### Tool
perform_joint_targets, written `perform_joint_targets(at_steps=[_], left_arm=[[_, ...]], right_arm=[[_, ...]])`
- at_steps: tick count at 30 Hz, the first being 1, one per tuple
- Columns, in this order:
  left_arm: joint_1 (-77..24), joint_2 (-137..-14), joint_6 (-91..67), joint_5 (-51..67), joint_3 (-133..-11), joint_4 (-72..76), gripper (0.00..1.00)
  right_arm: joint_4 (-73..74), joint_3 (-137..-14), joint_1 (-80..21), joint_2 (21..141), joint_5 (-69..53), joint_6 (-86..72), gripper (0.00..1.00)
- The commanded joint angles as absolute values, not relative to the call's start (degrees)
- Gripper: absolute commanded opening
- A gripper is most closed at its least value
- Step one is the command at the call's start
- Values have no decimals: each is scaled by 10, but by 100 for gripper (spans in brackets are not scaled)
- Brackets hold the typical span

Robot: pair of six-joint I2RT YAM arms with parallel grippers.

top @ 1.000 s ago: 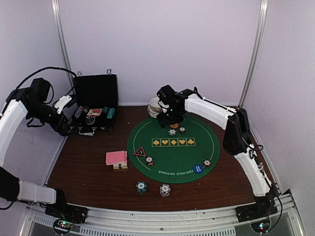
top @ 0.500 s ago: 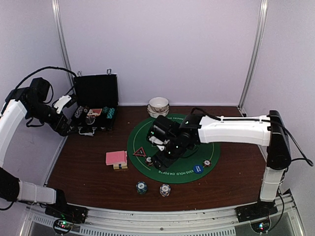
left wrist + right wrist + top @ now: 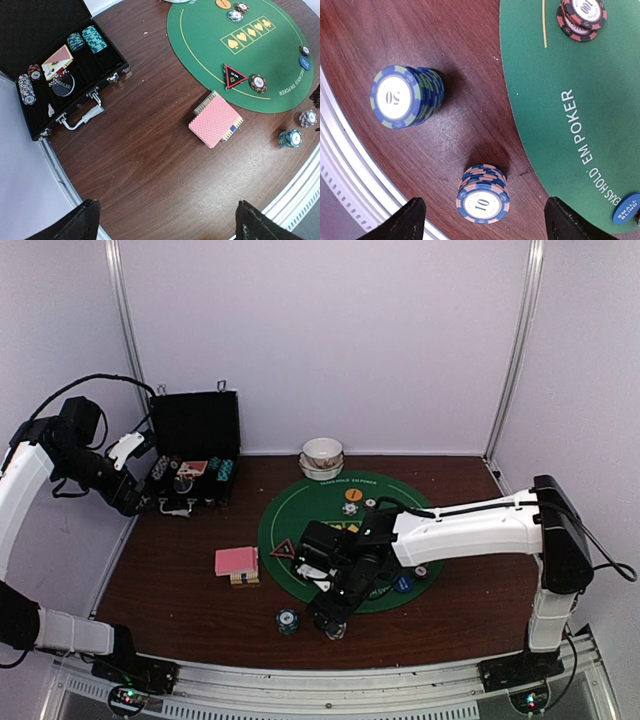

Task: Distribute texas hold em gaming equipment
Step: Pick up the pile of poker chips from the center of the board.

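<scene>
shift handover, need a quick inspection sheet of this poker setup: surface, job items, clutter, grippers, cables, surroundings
surface: dark wood table with a round green poker mat; no spills seen
job's things: pink card deck on the wood beside the mat; triangle marker and 100 chips on the mat; 50 stack and 10 stack on bare wood; small blind disc at the mat's edge
clutter: open black case holding chips and cards; white bowls at the far side
grippers: left gripper open, empty; right gripper open over the 10 stack
cables: black cable looping off the left arm, clear of the items
surroundings: white walls, metal posts
</scene>
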State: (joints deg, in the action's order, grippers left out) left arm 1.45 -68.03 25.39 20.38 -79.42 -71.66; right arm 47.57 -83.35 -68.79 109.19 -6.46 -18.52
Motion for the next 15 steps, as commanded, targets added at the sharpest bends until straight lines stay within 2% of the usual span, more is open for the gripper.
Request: perform_joint_targets(at_steps=[1, 8, 15], left_arm=[[19, -676, 263, 207, -812, -718, 98], [18, -676, 263, 208, -810, -718, 98], [19, -677, 262, 208, -812, -718, 98]], right_arm=[[472, -835, -691, 1110, -78, -184, 83], [472, -832, -697, 1124, -85, -179, 74], [472, -833, -700, 1136, -89, -177, 69]])
